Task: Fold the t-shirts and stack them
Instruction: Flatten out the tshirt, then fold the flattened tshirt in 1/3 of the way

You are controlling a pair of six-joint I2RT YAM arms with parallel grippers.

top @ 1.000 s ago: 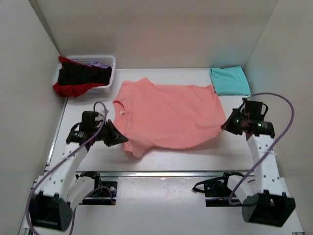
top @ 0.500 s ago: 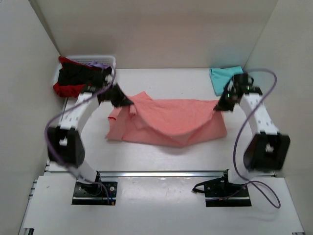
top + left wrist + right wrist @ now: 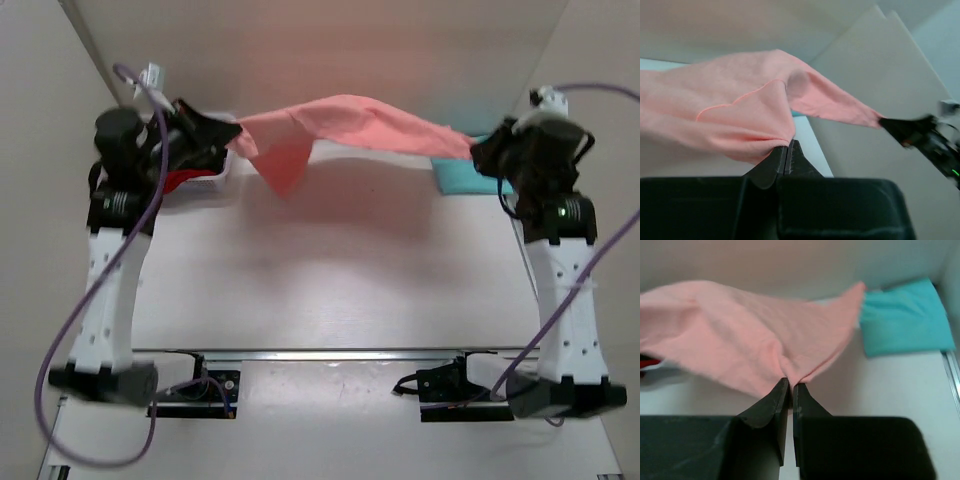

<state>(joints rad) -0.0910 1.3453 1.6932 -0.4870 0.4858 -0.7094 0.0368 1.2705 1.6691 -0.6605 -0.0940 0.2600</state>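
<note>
The salmon-pink t-shirt (image 3: 350, 122) hangs stretched in the air above the back of the table, a sleeve drooping near its left end. My left gripper (image 3: 232, 133) is shut on its left end, seen close in the left wrist view as pink cloth (image 3: 735, 112) pinched at the tips (image 3: 788, 143). My right gripper (image 3: 478, 152) is shut on the right end; the right wrist view shows the cloth (image 3: 740, 340) bunched between its tips (image 3: 791, 381). A folded turquoise t-shirt (image 3: 905, 317) lies at the back right, partly hidden by the right arm from above.
A white slatted basket (image 3: 205, 176) with red cloth (image 3: 180, 180) sits at the back left, mostly behind the left arm. Grey walls close in the table on the left, back and right. A metal rail (image 3: 330, 354) runs along the near edge.
Both arms have risen and swung back, lifting the pink t-shirt off the table until it hangs taut between them. Before, it lay flat, then sagged half raised.
</note>
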